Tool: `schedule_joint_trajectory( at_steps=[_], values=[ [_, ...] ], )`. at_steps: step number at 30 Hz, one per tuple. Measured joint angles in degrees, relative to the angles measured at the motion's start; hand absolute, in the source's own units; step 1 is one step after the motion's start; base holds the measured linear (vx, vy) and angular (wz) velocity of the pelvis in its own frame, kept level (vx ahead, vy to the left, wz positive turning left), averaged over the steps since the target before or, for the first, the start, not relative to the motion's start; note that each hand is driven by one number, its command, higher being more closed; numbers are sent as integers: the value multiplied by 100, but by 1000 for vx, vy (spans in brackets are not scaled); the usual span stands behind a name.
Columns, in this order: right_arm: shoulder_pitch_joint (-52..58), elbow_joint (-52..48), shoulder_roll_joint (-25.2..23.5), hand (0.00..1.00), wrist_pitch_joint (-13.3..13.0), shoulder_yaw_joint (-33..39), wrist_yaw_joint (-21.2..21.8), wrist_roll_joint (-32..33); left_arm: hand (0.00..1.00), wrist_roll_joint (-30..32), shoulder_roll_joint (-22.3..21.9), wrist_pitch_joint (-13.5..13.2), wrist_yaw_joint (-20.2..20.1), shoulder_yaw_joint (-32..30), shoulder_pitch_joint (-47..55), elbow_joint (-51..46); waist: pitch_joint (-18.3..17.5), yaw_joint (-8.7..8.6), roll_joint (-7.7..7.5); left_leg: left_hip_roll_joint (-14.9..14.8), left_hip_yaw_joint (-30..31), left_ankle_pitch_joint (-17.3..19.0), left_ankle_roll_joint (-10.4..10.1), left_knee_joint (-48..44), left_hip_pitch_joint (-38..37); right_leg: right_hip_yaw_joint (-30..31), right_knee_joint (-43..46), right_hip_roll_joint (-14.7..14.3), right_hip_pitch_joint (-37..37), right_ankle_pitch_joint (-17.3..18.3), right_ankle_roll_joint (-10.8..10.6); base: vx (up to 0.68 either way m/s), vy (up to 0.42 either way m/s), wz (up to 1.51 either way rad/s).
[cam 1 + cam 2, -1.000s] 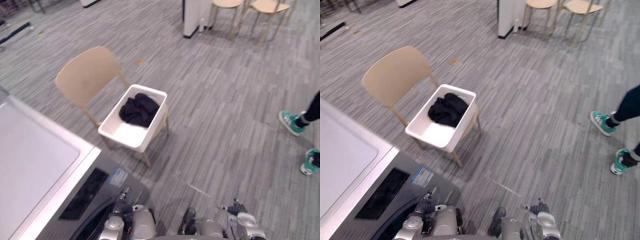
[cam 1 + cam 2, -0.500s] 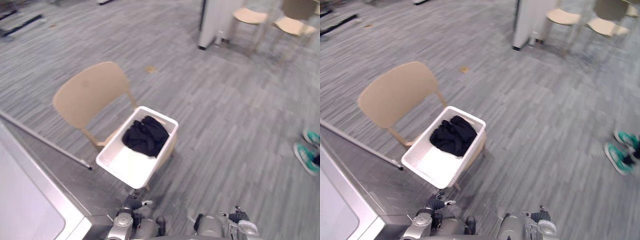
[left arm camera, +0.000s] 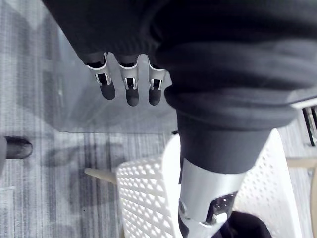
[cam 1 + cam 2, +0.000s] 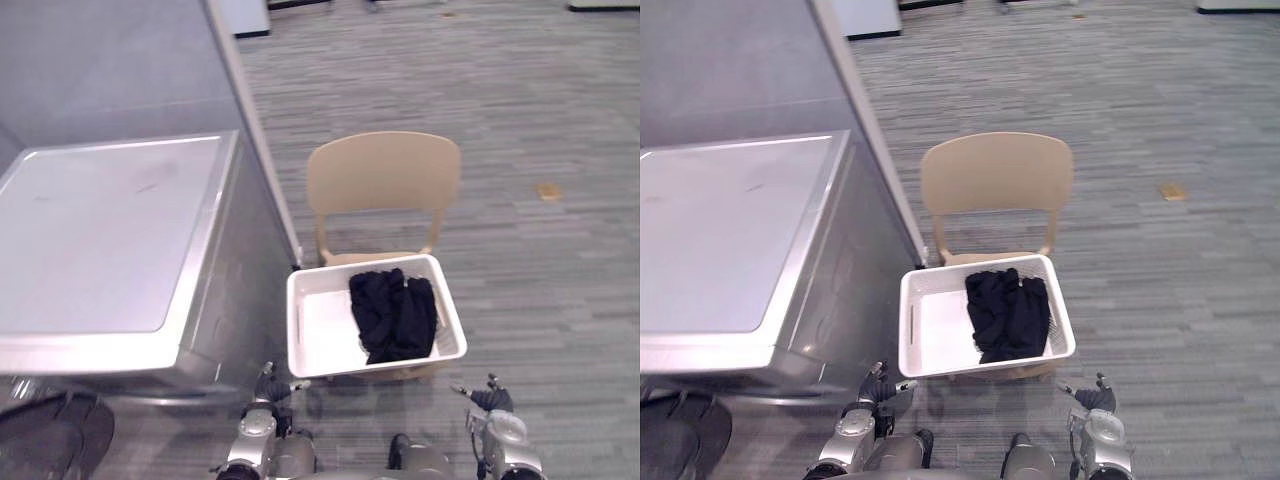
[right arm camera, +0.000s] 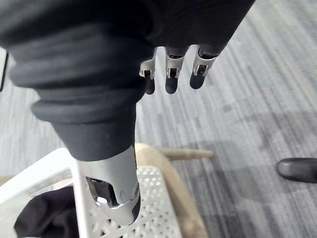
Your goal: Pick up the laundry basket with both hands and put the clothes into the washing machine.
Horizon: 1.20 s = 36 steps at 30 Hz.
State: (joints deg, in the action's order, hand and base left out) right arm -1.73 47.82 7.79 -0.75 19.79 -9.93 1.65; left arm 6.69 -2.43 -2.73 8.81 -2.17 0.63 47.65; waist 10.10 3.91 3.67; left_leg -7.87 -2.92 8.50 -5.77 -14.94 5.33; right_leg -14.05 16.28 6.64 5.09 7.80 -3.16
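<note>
Swinging round, the head camera is now facing the laundry basket (image 4: 318, 335) squarely, clothes (image 4: 393, 315) lying inside it on the chair (image 4: 383, 172) beside the washing machine (image 4: 110, 240), while the left hand (image 3: 131, 91) and right hand (image 5: 171, 74) are hanging open and empty near its front corners, seemingly lining up the lift.

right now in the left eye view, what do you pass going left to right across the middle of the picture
washing machine → bare left half of the laundry basket → black clothes → small tan scrap. The chair spans the same stretch as the basket, so it has no clear place.
</note>
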Motion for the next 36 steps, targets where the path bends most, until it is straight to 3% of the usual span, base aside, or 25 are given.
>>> schedule_joint_trajectory(
  at_steps=[1,2,4,6,9,14,18,21,26,31,34,36],
  values=[
    [-13,1,8,0,-8,4,-1,2,0,0,14,2,0,20,9,11,-2,-7,3,-16,-124,23,59,20,14,-49,-17,14,0,1,3,-119,21,87],
    [-28,6,53,0,-16,41,-5,4,0,-2,111,17,-4,106,46,33,-20,-20,-49,-57,-486,-29,252,31,95,-242,-50,161,4,5,7,-84,77,72],
    [-7,-3,48,0,-8,98,-8,9,0,-2,239,37,-9,204,101,39,-39,-52,-100,-94,-958,-134,307,119,104,-421,-167,323,-119,19,-96,-62,90,67],
    [199,-421,-23,0,30,85,-11,-47,0,1,501,35,-15,273,247,38,-244,-87,-259,246,-797,-440,328,654,18,-396,-602,406,-225,-175,-245,-11,148,38],
    [382,-1349,80,0,133,93,-103,-486,0,24,729,33,-53,273,358,35,-300,-209,-301,526,-717,-771,429,1226,-145,-384,-1018,505,-349,-439,-361,36,134,24],
    [515,-2950,600,0,8,-83,16,-1546,0,88,892,4,-144,273,717,28,-370,-298,-347,692,-808,-869,504,1501,-380,-128,-1263,547,-499,-580,-399,26,78,-6],
    [386,-3108,1169,0,-139,-620,288,-2042,0,87,975,-37,-251,266,867,33,-492,-291,-421,702,-827,-919,490,1626,-386,-100,-1363,498,-472,-603,-395,32,13,-8],
    [-280,-2508,1690,0,-211,-1395,546,-2264,0,83,997,-59,-262,264,820,32,-463,-285,-361,683,-824,-1020,488,1696,-52,-49,-1358,460,-85,-674,-376,-8,-8,-4],
    [-709,-1907,1764,0,-205,-1653,681,-2276,0,69,1010,-102,-245,220,779,21,-230,-262,-162,693,-592,-1089,506,1652,257,-200,-1362,457,66,-731,-347,8,0,23],
    [-1807,-414,1870,0,-125,-2003,630,-2354,0,4,995,-169,-223,175,457,6,328,-141,5,684,-382,-1154,515,1383,792,-328,-1308,453,378,-763,-302,-34,-3,23],
    [-2645,522,1939,0,-4,-2038,457,-2467,0,-186,994,-226,-98,165,229,-85,788,-107,178,684,-238,-1196,508,1244,1057,-343,-1202,457,557,-767,-296,-73,13,20],
    [-3201,1050,2078,0,49,-2049,300,-2469,0,-291,995,-272,13,149,70,-179,1048,37,272,676,-175,-1355,466,1259,1294,-339,-1130,456,816,-800,-247,-79,4,6]
  ],
)
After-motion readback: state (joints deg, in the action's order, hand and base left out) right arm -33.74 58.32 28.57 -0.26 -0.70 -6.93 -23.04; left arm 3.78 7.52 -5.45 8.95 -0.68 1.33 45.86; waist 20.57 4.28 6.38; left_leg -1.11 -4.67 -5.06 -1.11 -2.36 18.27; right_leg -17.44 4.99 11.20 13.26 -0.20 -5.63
